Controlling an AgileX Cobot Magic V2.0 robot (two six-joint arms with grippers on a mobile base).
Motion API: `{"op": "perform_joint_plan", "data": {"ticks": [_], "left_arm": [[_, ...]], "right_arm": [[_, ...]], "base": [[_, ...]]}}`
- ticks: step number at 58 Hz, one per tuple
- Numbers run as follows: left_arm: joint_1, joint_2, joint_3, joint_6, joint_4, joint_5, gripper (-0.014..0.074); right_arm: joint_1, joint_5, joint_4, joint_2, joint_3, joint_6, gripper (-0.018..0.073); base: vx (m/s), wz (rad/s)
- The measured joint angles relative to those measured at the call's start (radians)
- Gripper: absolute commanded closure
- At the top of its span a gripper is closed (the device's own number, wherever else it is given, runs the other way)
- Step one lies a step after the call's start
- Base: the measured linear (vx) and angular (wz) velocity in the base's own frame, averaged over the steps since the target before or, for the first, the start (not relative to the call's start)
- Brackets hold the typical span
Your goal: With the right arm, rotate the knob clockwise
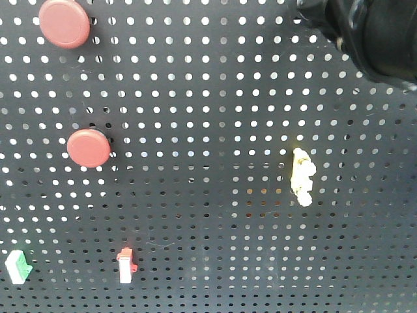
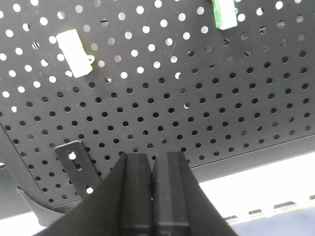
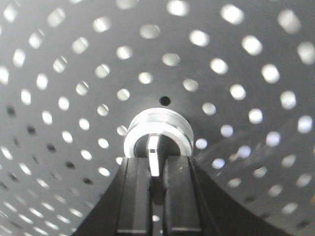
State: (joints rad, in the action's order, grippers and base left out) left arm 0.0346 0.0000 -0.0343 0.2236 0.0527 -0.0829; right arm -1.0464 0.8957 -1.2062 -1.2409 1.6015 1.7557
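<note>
Right wrist view shows the right tool (image 3: 156,164) nearly closed, pinching the knob (image 3: 157,123) by its bar.

The knob (image 3: 157,130) sat on the pegboard (image 3: 246,59) directly before my right gripper (image 3: 156,164), its handle (image 3: 153,157) between my fingers (image 3: 135,196).

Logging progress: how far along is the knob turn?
Done: the right claw is at the knob. In hand: its fingers appear to pinch the bar handle, upright in the wrist view. Left: the clockwise turn; whether any has begun isn't visible.
</note>
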Motion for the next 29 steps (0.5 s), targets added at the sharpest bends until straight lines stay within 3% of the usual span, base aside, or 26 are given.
{"op": "perform_joint_plan", "data": {"ticks": [14,29], "left_arm": [[0.0,0.0,0.0,0.0,0.0,0.0,0.0603],[0.0,0.0,0.0,0.0,0.0,0.0,0.0603]], "right_arm": [[-0.002,0.002,-0.015,-0.002,0.0,0.064,0.0444],[-0.002,-0.013,-0.015,-0.001,0.0,0.085,0.014]], "base": [[0.0,0.0],[0.0,0.0]]}}
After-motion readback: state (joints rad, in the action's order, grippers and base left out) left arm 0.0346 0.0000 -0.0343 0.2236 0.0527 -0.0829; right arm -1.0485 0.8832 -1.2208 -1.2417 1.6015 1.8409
